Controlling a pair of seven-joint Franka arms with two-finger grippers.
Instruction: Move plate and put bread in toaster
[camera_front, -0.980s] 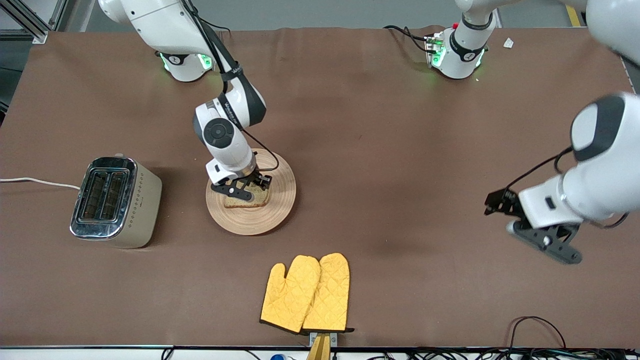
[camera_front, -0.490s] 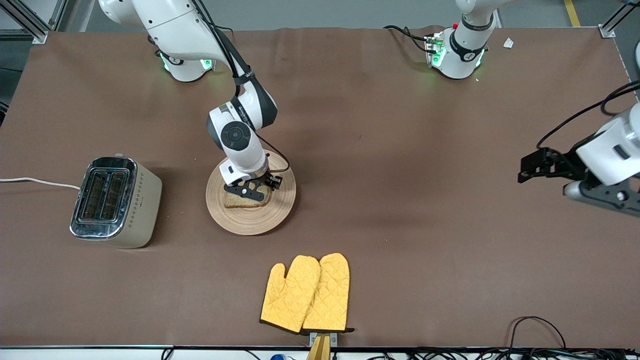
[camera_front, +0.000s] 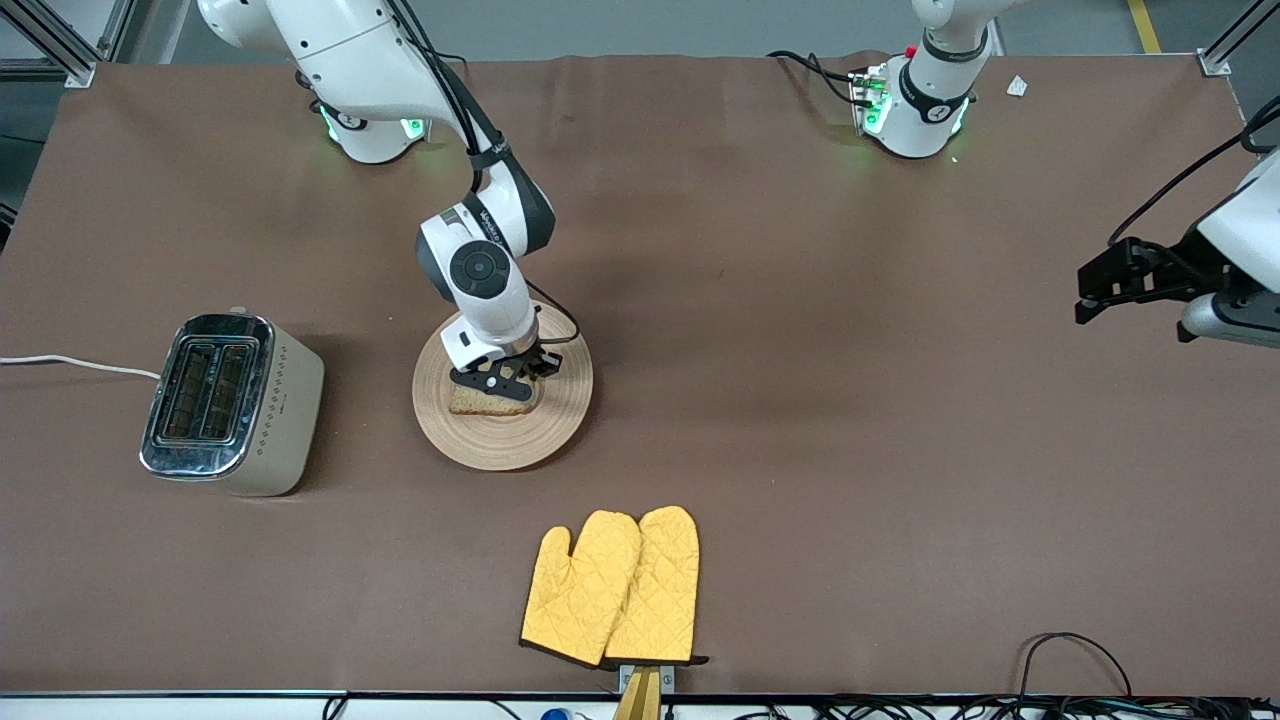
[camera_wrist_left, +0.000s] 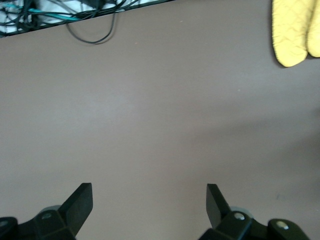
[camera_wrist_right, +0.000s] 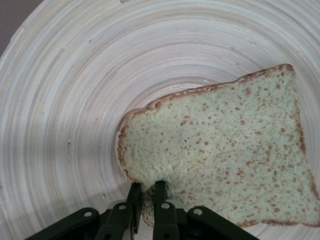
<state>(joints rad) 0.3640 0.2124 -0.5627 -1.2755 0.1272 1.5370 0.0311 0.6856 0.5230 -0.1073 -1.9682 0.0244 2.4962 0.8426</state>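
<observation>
The round tan wooden plate (camera_front: 520, 440) lies mid-table, with the brown speckled bread (camera_front: 478, 404) on it. My right gripper (camera_front: 520, 378) is down on the plate and shut on the edge of the bread (camera_wrist_right: 225, 150); the fingers (camera_wrist_right: 160, 192) pinch the crust and dent the crumb, over the grooved plate (camera_wrist_right: 65, 115). The cream toaster (camera_front: 232, 403) with its chrome top stands toward the right arm's end of the table, slots empty. My left gripper (camera_front: 1095, 290) is open and empty in the air over the left arm's end of the table; its fingertips (camera_wrist_left: 80, 197) frame bare cloth.
A pair of yellow oven mitts (camera_front: 612, 586) lies nearer to the front camera than the plate and also shows in the left wrist view (camera_wrist_left: 295, 30). The toaster's white cord (camera_front: 70, 362) runs off the table's end. Cables (camera_wrist_left: 90, 25) hang at the table's front edge.
My left arm has pulled back and up toward its end of the table. My right gripper shifted slightly over the plate and has closed on the bread's edge.
</observation>
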